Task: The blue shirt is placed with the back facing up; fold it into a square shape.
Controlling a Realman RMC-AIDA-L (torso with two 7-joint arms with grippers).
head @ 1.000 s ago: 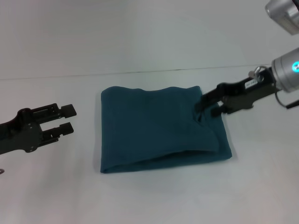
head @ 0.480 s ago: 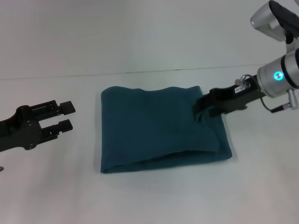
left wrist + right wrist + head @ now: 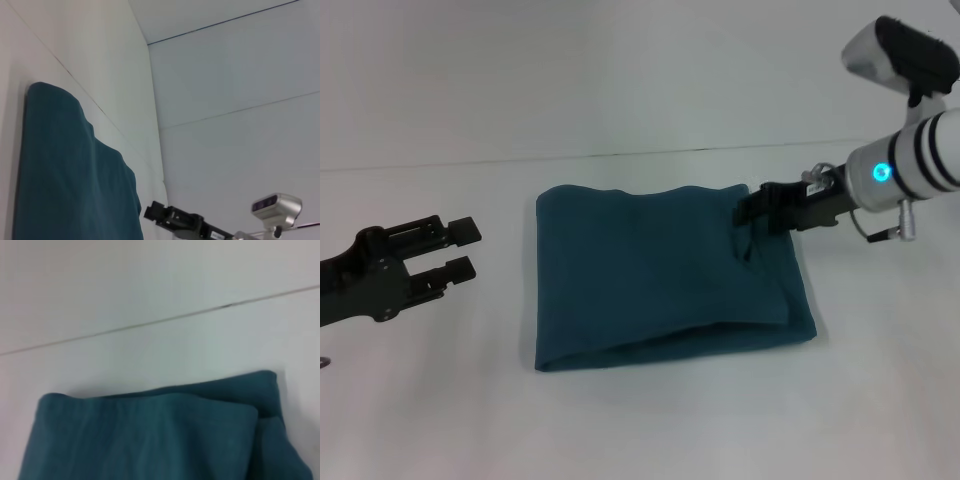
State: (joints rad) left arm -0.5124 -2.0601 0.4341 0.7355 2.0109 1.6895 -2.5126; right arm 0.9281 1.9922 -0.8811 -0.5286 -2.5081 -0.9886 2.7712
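Head view shows the shirt (image 3: 665,275) already folded into a near-square lying mid-counter (image 3: 640,420), and we judge the step in hand to be a last tidy of its far right corner, where our right end effector (image 3: 752,215) touches the cloth; its fingers are spread, not pinching. To do it well, we would move low and slowly, since soft matte fabric drags and its layers slip apart; the near right edge already gapes. The left end effector (image 3: 463,250) sits spread and idle, well apart to the left. Fold edges look rounded, not crisp.
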